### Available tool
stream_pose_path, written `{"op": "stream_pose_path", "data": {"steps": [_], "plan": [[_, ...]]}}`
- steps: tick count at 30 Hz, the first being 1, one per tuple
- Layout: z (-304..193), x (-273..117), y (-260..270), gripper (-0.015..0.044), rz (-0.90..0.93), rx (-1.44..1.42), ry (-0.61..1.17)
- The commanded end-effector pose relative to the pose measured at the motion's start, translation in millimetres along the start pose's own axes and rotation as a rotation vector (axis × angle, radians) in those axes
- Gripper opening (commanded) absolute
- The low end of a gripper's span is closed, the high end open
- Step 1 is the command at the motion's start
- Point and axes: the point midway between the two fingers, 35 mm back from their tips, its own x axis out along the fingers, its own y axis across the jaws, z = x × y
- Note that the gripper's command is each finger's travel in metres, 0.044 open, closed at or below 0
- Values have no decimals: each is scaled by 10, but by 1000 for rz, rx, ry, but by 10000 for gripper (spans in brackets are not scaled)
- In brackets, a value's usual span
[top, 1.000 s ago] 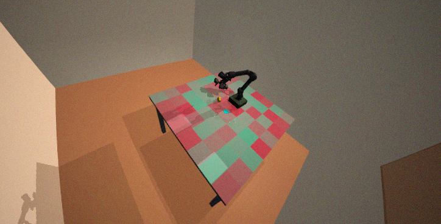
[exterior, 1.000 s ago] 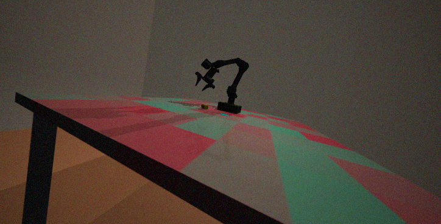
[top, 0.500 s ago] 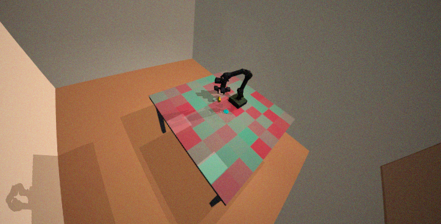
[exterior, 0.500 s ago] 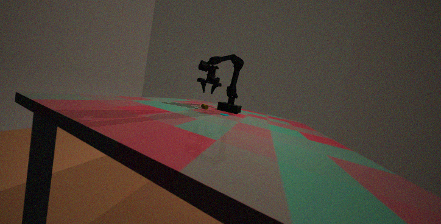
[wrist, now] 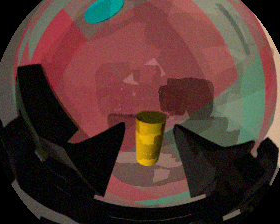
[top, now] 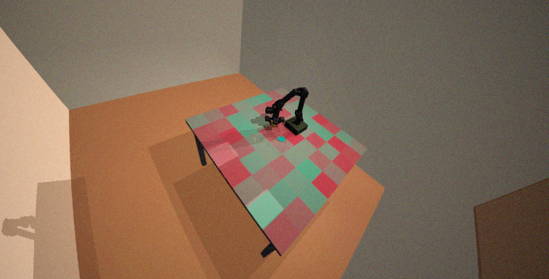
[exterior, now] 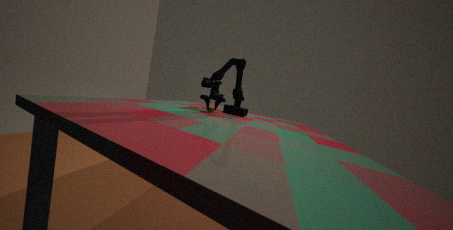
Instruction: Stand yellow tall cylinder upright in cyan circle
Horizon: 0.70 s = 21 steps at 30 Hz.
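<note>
The yellow tall cylinder (top: 273, 124) (exterior: 211, 109) (wrist: 149, 142) lies on its side on the table. My gripper (exterior: 212, 109) (wrist: 149, 127) points down over it and is open, with one finger on each side of the cylinder. In the wrist view a gap shows between each fingertip and the cylinder. The cyan circle (top: 281, 139) (exterior: 230, 117) (wrist: 104, 10) is flat on the table, at the top left of the wrist view, with nothing standing on it. In the top view the fingertips are too small to make out clearly.
The arm's base (top: 296, 125) (exterior: 235, 110) stands on the patchwork table (top: 265, 204) (exterior: 253, 168) close to the cyan circle and the cylinder. The arm's shadow falls across the table around the cylinder.
</note>
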Motion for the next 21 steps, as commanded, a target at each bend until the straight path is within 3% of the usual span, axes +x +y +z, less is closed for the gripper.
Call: {"op": "stream_pose_path", "data": {"steps": [1, 5, 21], "plan": [[8, 14, -4, 204, -4, 3, -5], [8, 14, -4, 105, -4, 3, -5], [9, -323, -63, 105, -5, 3, -5]]}}
